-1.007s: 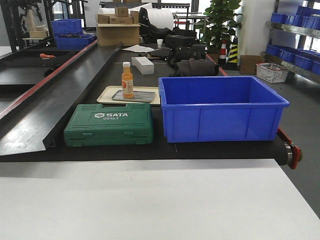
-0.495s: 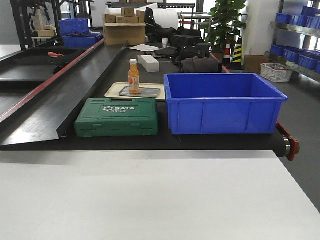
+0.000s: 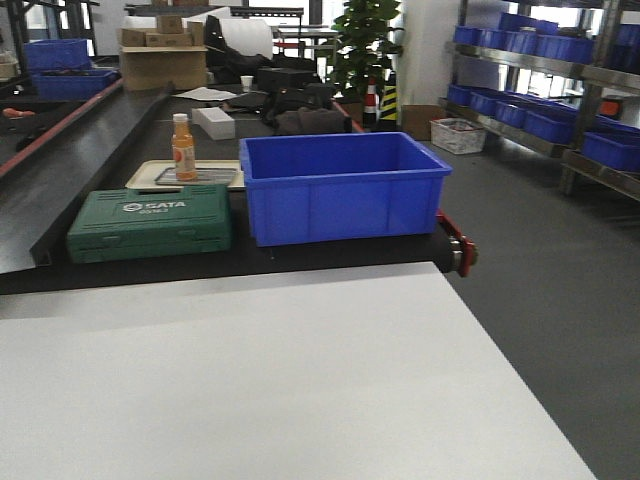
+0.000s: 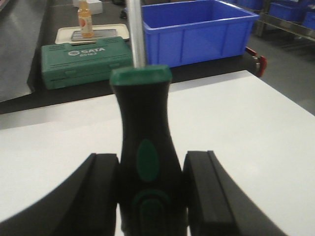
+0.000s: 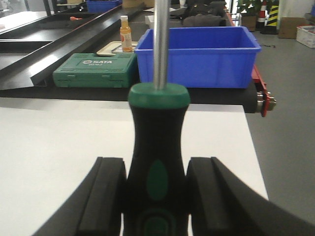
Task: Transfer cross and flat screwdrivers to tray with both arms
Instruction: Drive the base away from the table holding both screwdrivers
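Shut tight, left gripper (image 4: 151, 169) on first screwdriver (image 4: 142, 128): waisted matte black handle, green cap, round steel shaft toward 12 o'clock. Likewise right gripper (image 5: 156, 172) on second screwdriver (image 5: 158, 128). Beyond smooth white table (image 3: 300, 380), at 11 o'clock, ribbed green case (image 3: 150, 222); at 12, boxy glossy blue bin (image 3: 340, 195).

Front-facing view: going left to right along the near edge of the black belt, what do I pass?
First the green SATA tool case → blue plastic bin → red end piece at the belt's right corner.
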Robot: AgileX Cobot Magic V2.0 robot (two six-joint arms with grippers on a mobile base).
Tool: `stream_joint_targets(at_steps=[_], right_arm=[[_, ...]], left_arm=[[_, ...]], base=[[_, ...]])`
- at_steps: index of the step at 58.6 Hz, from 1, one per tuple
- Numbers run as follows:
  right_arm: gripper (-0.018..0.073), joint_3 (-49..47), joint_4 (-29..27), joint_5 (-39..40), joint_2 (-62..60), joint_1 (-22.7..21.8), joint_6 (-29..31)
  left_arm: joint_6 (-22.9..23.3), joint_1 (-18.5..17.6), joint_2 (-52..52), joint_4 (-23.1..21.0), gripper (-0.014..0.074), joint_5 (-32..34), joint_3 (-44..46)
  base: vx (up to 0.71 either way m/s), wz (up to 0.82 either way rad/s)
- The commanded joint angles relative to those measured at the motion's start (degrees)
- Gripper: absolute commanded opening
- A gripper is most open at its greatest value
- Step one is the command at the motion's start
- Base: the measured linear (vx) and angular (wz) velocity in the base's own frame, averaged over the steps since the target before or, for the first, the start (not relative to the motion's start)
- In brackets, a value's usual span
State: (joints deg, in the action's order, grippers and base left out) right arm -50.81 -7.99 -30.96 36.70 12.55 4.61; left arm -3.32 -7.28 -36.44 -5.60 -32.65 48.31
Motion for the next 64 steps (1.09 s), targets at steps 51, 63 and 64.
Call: stream_joint_targets(at_steps=[51,63,64], right_arm=[[-0.0008,-1.64,-0.1,5.56,0.08,-0.04,0.47],[-0.0008,-1.64,-0.1,5.56,0.08,-0.04,0.47],[-0.0008,-1.64,-0.1,5.56,0.08,-0.04,0.47]], left_arm=[[0.03,-0.28,0.18,-0.73,0.0,5.87,1.53],[0.03,-0.28,0.18,-0.73,0.0,5.87,1.53],[0.03,-0.28,0.18,-0.73,0.0,5.87,1.53]], base=[[-0.19,-0.49],[-0.08,-0.5],[-0.04,-0.54]])
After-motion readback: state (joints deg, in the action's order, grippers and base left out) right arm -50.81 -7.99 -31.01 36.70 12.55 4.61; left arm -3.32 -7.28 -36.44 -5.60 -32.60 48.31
